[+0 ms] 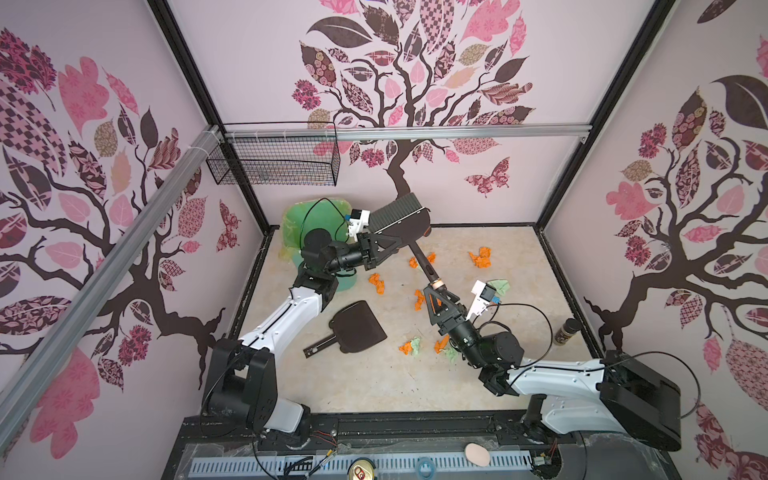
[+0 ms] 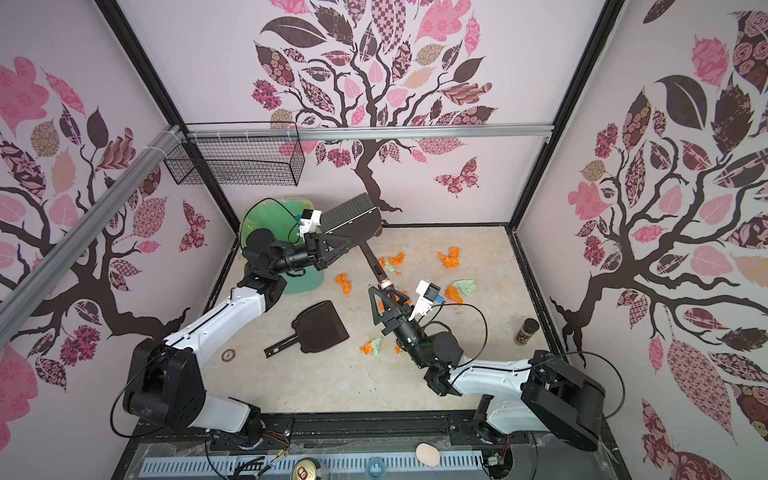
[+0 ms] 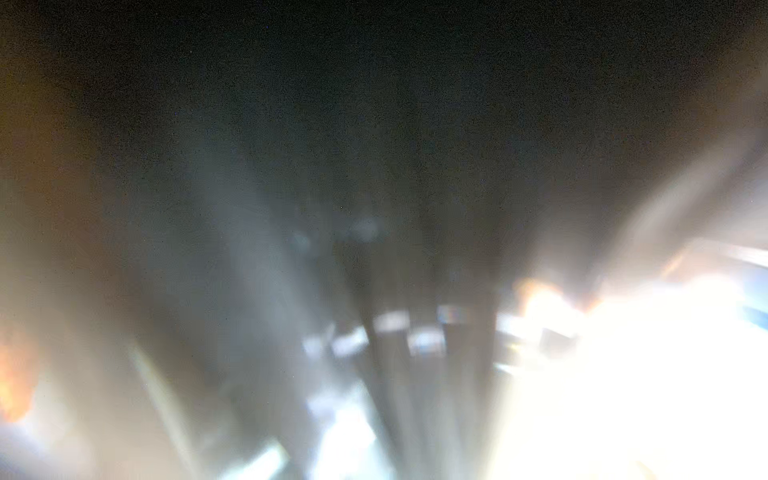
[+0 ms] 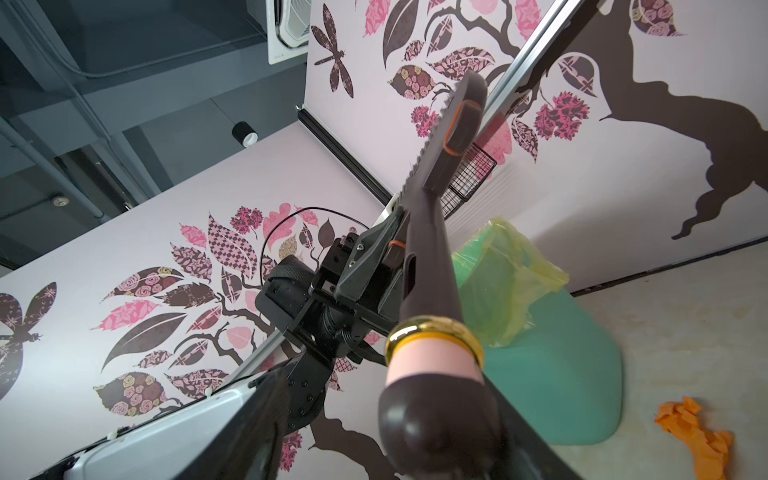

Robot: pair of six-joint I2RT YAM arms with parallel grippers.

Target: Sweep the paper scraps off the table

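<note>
Tree-patterned walls point(image 1: 457, 83) enclose the beige tabletop point(image 1: 374, 382); we find paper scraps point(image 1: 481, 257) scattered across its middle. We note the left hand point(image 1: 395, 245) raised and clenched on the brush point(image 1: 399, 216) beside its head. The right hand point(image 1: 437, 289) straddles the handle's end; it does not grip yet.

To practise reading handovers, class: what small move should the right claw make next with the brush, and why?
Probably close the right claw on the handle of the brush: the handle end sits between its open jaws, with a gap showing in the wrist view, while the left claw grips the head.
</note>
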